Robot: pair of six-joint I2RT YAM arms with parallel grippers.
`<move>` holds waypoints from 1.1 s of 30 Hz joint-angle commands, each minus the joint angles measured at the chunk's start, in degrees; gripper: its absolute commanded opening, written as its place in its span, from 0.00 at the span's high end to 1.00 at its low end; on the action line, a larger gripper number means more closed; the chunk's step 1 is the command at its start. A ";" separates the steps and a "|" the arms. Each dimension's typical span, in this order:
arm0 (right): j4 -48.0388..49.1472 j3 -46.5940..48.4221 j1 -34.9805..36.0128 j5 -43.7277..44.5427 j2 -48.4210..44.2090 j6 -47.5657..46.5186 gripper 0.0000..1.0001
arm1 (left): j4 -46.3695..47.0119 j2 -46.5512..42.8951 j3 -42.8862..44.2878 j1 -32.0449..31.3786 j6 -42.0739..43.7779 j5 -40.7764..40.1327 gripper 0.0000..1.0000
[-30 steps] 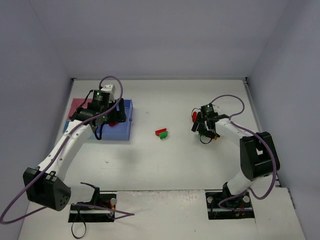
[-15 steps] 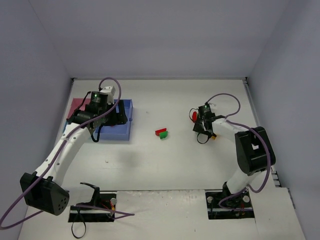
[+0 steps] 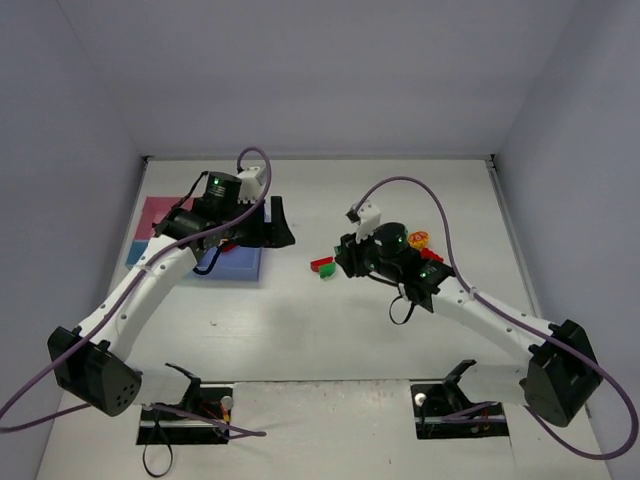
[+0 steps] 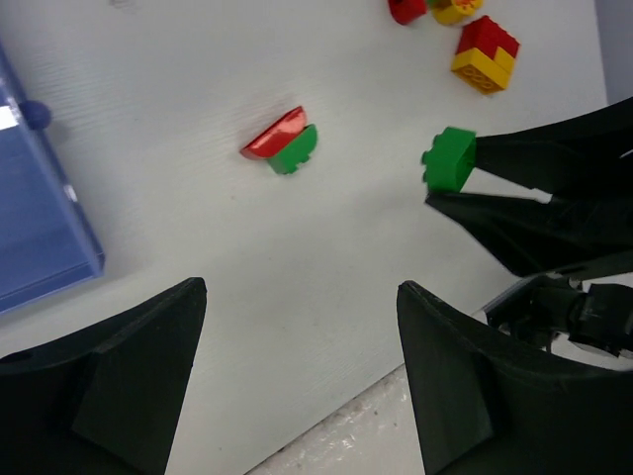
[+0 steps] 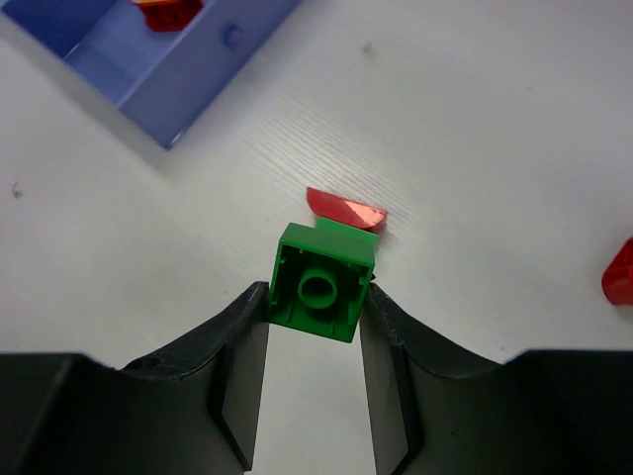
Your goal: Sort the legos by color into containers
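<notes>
My right gripper (image 5: 315, 297) is shut on a square green lego (image 5: 318, 282) and holds it well above the table, beside a red rounded lego (image 5: 346, 210) and a green rounded lego (image 4: 294, 150) that lie together. In the top view the right gripper (image 3: 345, 262) is at the table's middle, next to that pair (image 3: 322, 267). My left gripper (image 3: 278, 222) is open and empty, just right of the blue tray (image 3: 240, 265). The left wrist view shows its spread jaws (image 4: 302, 297) and the held green lego (image 4: 450, 158). A red lego (image 5: 163, 12) lies in the blue tray (image 5: 148, 59).
The pink tray (image 3: 155, 212) and small light-blue tray (image 3: 135, 252) sit left of the blue one. A red-and-yellow lego (image 4: 485, 54) and other red and yellow ones (image 3: 420, 242) lie right of the middle. Grey walls close in the table.
My left gripper swung right, off the blue tray toward the middle. My right gripper moved left with the green lego, from the right-hand pile to beside the red and green rounded pair.
</notes>
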 commanded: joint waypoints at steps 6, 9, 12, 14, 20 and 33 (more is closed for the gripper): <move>2.79 1.94 6.43 -3.04 -2.29 -8.68 1.00 | 2.39 3.83 8.12 -6.77 -1.31 5.94 0.35; 2.44 3.17 8.62 -1.98 -1.68 -9.13 1.00 | 1.34 5.33 9.35 -9.05 -0.53 6.39 0.40; 2.53 3.35 8.98 -2.16 -2.29 -9.13 1.00 | -0.33 7.17 9.97 -9.94 0.35 6.21 0.41; 2.62 3.35 9.07 -2.24 -2.64 -9.04 1.00 | -0.95 8.05 9.97 -10.20 0.62 6.65 0.41; 2.62 3.26 9.42 -2.86 -3.61 -9.05 0.99 | 0.80 9.98 8.65 -10.82 -0.08 9.02 0.42; 3.41 2.47 9.51 -3.30 -4.58 -8.52 0.97 | 2.65 14.73 8.12 -11.70 0.01 10.52 0.52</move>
